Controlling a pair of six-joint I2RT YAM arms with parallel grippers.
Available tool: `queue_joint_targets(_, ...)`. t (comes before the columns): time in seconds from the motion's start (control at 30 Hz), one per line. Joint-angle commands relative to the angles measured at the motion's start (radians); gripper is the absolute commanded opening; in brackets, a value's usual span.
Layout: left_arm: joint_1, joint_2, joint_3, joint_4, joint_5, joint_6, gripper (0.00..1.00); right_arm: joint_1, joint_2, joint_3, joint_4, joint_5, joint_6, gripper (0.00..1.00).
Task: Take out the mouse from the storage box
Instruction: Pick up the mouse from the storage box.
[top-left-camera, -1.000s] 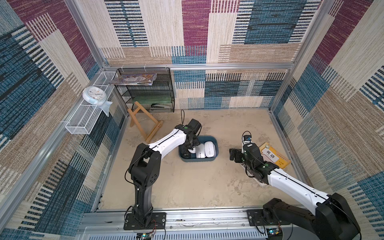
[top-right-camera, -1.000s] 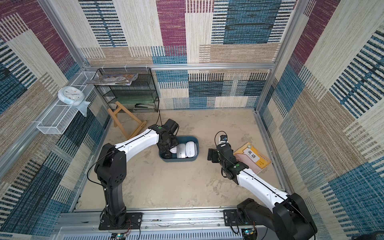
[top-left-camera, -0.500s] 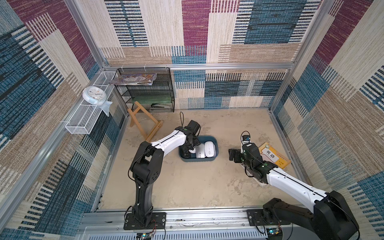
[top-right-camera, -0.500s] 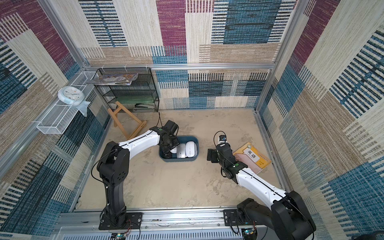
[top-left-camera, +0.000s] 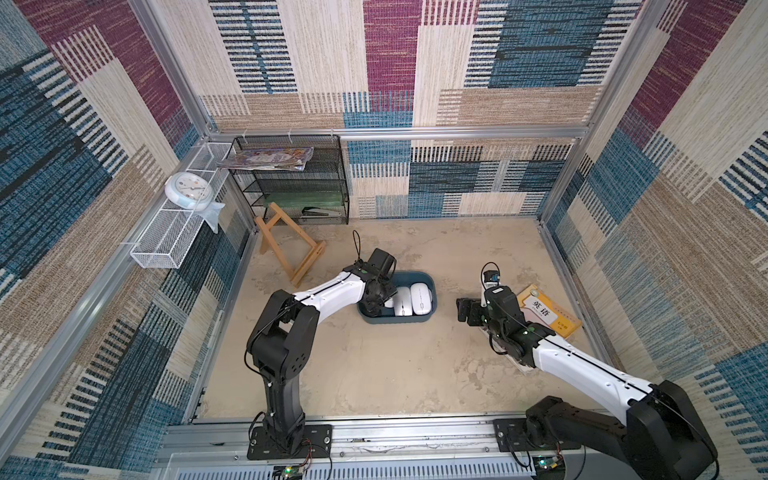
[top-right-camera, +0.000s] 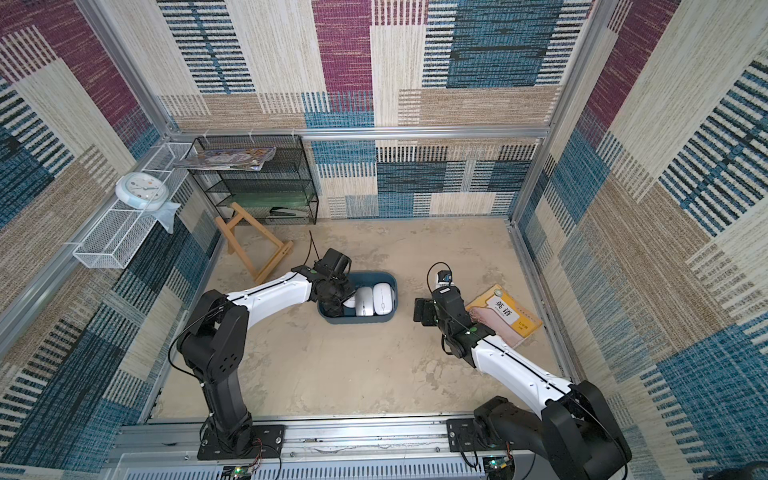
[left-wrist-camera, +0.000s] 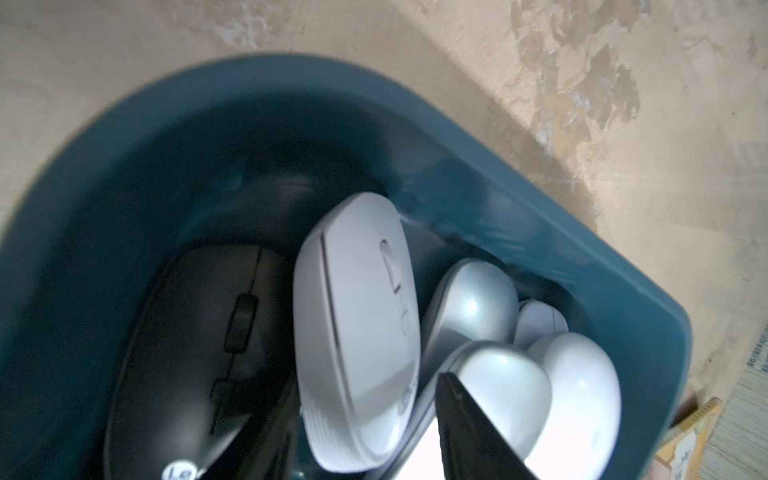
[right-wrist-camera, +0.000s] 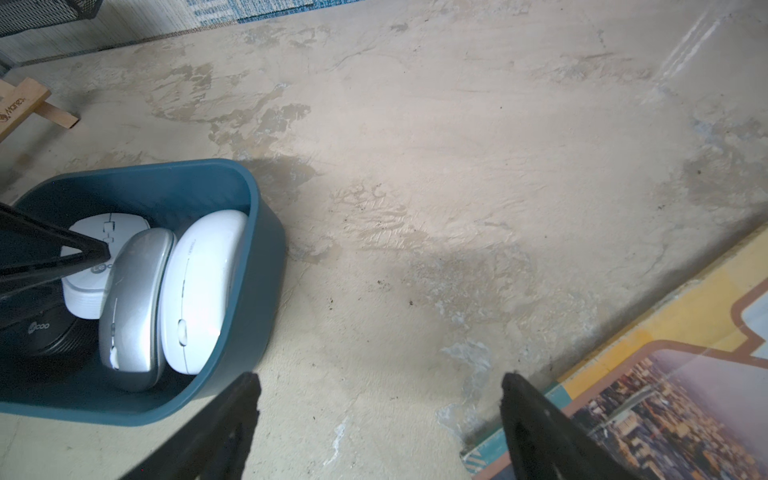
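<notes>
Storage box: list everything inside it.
Six mice show in the storage box: a black mouse, three white mice and two silver mice. The left hand reaches in too. The floor beneath them is covered.

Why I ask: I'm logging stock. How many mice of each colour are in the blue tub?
White mice: 3
Silver mice: 2
Black mice: 1
Total: 6, all in the storage box

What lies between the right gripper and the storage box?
Only bare beige tabletop: nothing lies between the right gripper and the storage box, as the right wrist view shows.
</notes>
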Motion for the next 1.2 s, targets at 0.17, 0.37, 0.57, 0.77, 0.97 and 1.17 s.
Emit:
queue_joint_targets(0.17, 0.001, 0.039, -0.013, 0.087, 0.047, -0.009, 0.48, 0.000, -0.006, 0.000, 0.016, -0.007, -0.005, 0.93)
queue_joint_targets(0.37, 0.001, 0.063, -0.010, 0.090, 0.052, -0.008, 0.45, 0.000, -0.005, -0.002, 0.016, -0.006, -0.003, 0.93)
queue_joint_targets(0.57, 0.002, 0.066, -0.004, 0.078, 0.040, -0.001, 0.38, 0.000, -0.002, -0.001, 0.016, -0.006, -0.003, 0.93)
queue_joint_targets(0.77, 0.003, 0.048, -0.015, 0.081, 0.029, 0.003, 0.32, -0.002, -0.005, 0.000, 0.015, 0.000, -0.003, 0.93)
queue_joint_targets(0.97, 0.002, 0.016, -0.025, 0.074, 0.011, 0.016, 0.27, -0.001, -0.003, 0.000, 0.015, 0.001, 0.000, 0.93)
queue_joint_targets(1.17, 0.003, -0.044, -0.048, 0.070, 0.009, 0.051, 0.24, 0.000, -0.002, 0.017, 0.007, -0.058, -0.033, 0.94)
